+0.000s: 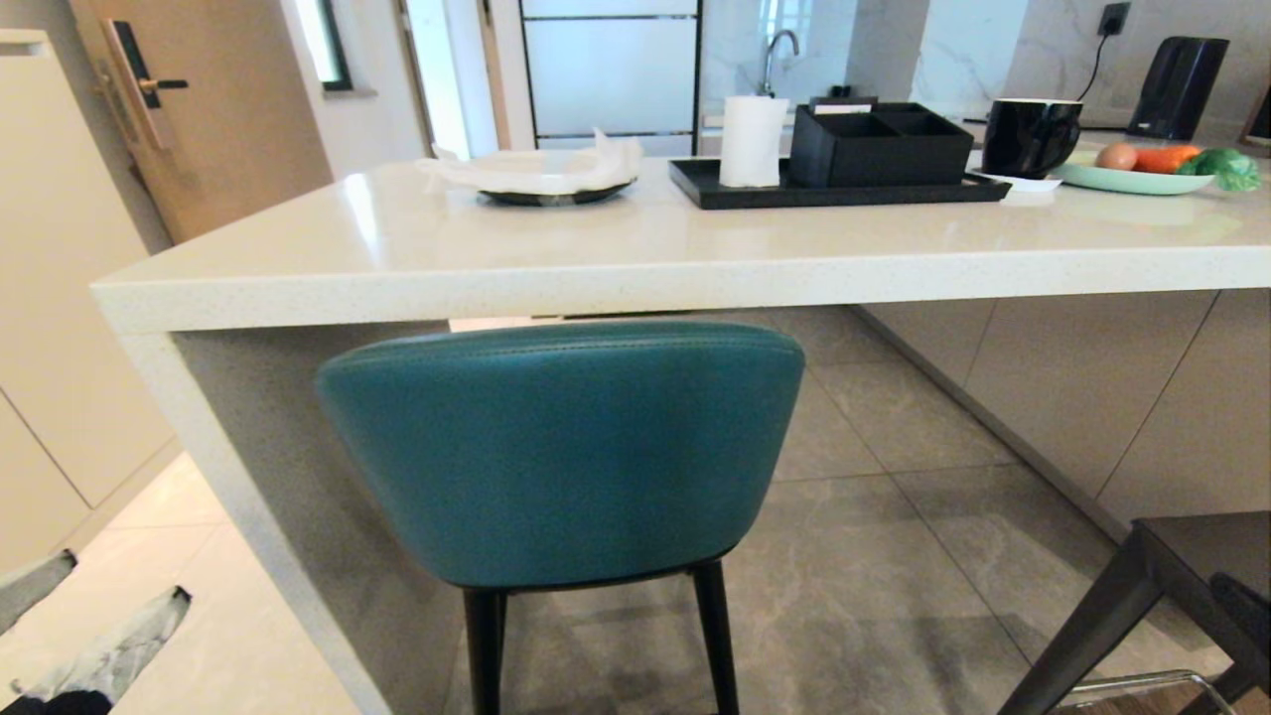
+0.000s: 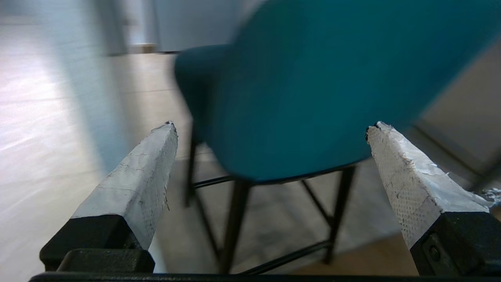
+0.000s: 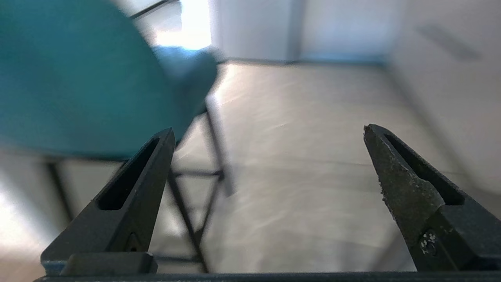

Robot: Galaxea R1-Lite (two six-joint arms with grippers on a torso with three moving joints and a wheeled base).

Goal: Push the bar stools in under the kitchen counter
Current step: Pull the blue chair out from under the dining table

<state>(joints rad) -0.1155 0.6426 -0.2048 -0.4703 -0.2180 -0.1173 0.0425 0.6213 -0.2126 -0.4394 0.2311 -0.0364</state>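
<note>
The teal bar stool stands at the left end of the kitchen counter, its rounded back facing me just below the slab's front edge. The dark grey stool shows only its seat and one leg at the lower right, out from the counter. My left gripper hangs low at the left, open and empty. In the left wrist view, the left gripper faces the teal stool without touching it. My right gripper is open and empty too, with the teal stool off to one side.
On the counter sit a plate with a white cloth, a paper roll, a black organiser on a tray, a black mug and a plate of vegetables. Grey panels close the underside at right. Beige cabinets stand left.
</note>
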